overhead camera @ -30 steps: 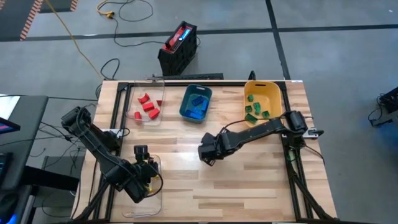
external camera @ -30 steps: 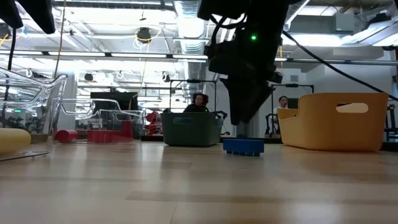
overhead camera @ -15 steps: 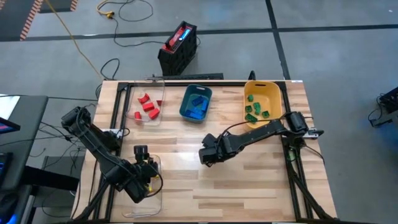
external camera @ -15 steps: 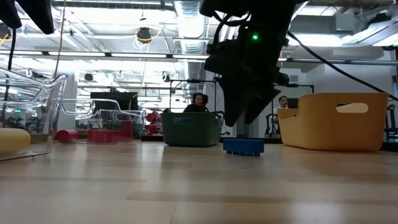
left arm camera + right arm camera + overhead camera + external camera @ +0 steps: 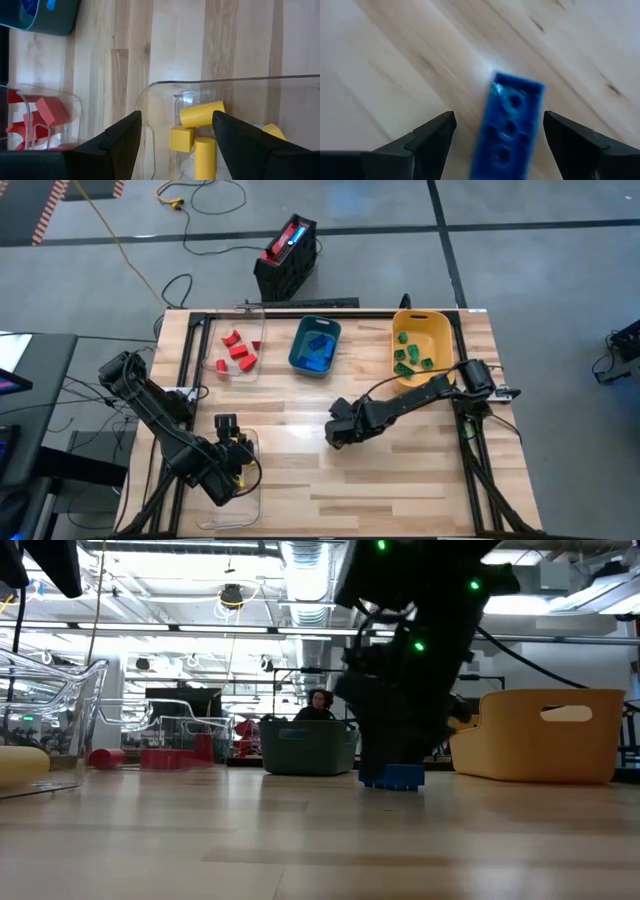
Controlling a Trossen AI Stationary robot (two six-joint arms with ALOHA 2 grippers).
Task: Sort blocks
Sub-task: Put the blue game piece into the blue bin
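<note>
The right arm reaches from the tabletop's (image 5: 400,480) right edge toward the middle, bent low, its right claw (image 5: 338,436) pointing down with its fingers (image 5: 427,142) spread wide on either side of a blue block (image 5: 509,127) that lies flat on the wood; the fingers do not touch it. In the low view that block (image 5: 392,776) sits on the tabletop directly under the dark bulk of the claw (image 5: 395,755). Compared with a second ago, the claw has dropped lower over the block and widened its fingers, while the block has not moved. The left arm waits at the near left corner, its left claw (image 5: 228,463) hanging open over a clear tray (image 5: 240,85) that holds yellow blocks (image 5: 200,114); it has stayed as it was. Along the far side stand another clear tray (image 5: 222,330) with red blocks (image 5: 238,352), a teal bin (image 5: 296,352) with blue blocks (image 5: 318,350), and a yellow bin (image 5: 442,330) with green blocks (image 5: 410,356). The single blue block lies well apart from all of these, near the middle, with bare wood on every side; the near right part of the tabletop is open, and the teal bin is the nearest container beyond it.
</note>
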